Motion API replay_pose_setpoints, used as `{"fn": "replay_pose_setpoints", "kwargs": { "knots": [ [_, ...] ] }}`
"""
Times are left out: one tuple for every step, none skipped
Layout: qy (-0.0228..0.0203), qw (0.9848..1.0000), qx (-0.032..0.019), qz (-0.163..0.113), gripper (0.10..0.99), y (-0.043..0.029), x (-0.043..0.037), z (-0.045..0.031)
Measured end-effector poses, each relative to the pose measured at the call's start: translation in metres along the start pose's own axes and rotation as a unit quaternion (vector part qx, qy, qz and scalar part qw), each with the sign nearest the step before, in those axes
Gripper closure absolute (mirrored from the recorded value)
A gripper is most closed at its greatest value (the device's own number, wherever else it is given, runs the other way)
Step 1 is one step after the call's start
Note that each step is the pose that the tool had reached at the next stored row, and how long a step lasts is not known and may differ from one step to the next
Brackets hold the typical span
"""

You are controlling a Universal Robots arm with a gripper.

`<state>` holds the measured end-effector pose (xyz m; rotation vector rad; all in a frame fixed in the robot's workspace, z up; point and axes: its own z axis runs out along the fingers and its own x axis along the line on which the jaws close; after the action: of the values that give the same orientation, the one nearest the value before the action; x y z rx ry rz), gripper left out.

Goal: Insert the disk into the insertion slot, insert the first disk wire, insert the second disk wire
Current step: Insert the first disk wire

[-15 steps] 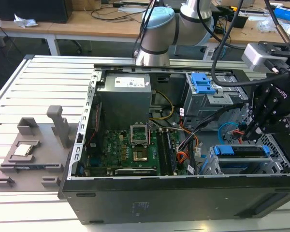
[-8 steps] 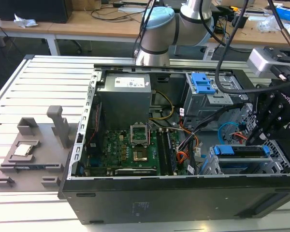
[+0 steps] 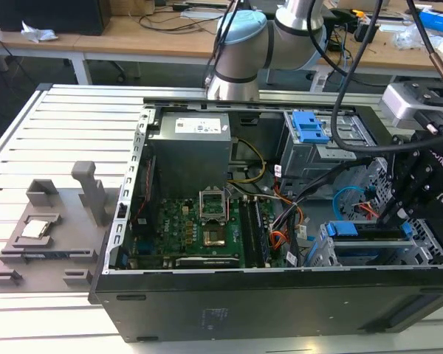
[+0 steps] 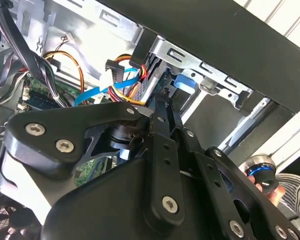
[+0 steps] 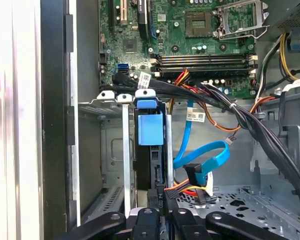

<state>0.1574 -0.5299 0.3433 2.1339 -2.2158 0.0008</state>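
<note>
The disk (image 3: 365, 237), edged by its blue caddy (image 5: 150, 129), sits inside the insertion slot (image 3: 332, 254), a grey metal cage at the case's corner on the exterior view's right. My gripper (image 5: 162, 196) hangs at the disk's rear edge, fingers (image 4: 162, 107) pressed together on the black plug of the first disk wire (image 5: 190, 190), a red and orange bundle (image 4: 127, 92). The second disk wire (image 5: 205, 155), a glossy light-blue loop (image 3: 347, 198), lies loose just beside it with its black plug (image 5: 196, 172) hanging free.
Thick black cables (image 5: 230, 107) run over the cage toward the motherboard (image 3: 199, 232). A taller grey bay with a blue latch (image 3: 310, 129) stands behind. A grey fixture (image 3: 52, 221) lies on the table at the exterior view's left. A person's hand (image 4: 272, 190) shows beyond the case.
</note>
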Motion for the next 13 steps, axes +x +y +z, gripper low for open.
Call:
{"fn": "replay_pose_setpoints", "kwargs": {
  "knots": [
    [-0.0003,1.0000,0.0001,0.000,0.918,-0.0001,-0.0001,0.0011],
    [-0.0001,1.0000,0.0000,0.000,0.918,-0.0001,-0.0001,0.0016],
    [0.0000,1.0000,0.0000,0.000,0.918,-0.0003,-0.0001,0.0018],
    [-0.0001,1.0000,0.0000,0.000,0.918,-0.0006,-0.0001,0.0027],
    [0.0001,1.0000,-0.0001,0.000,0.918,-0.0013,-0.0002,0.0042],
    [0.0000,1.0000,0.0000,0.000,0.918,-0.0020,-0.0003,0.0054],
    [0.0000,1.0000,0.0000,0.000,0.918,-0.0025,-0.0004,0.0063],
    [0.0000,1.0000,0.0000,0.000,0.918,-0.0028,-0.0004,0.0070],
    [0.0003,1.0000,0.0000,0.000,0.918,-0.0030,-0.0004,0.0078],
    [0.0003,1.0000,0.0000,0.000,0.918,-0.0030,-0.0005,0.0083],
    [0.0002,1.0000,-0.0001,0.000,0.918,-0.0030,-0.0005,0.0087],
    [0.0000,1.0000,-0.0001,0.000,0.918,-0.0031,-0.0005,0.0088],
    [0.0000,1.0000,-0.0001,0.000,0.918,-0.0031,-0.0005,0.0088]
  ]
}}
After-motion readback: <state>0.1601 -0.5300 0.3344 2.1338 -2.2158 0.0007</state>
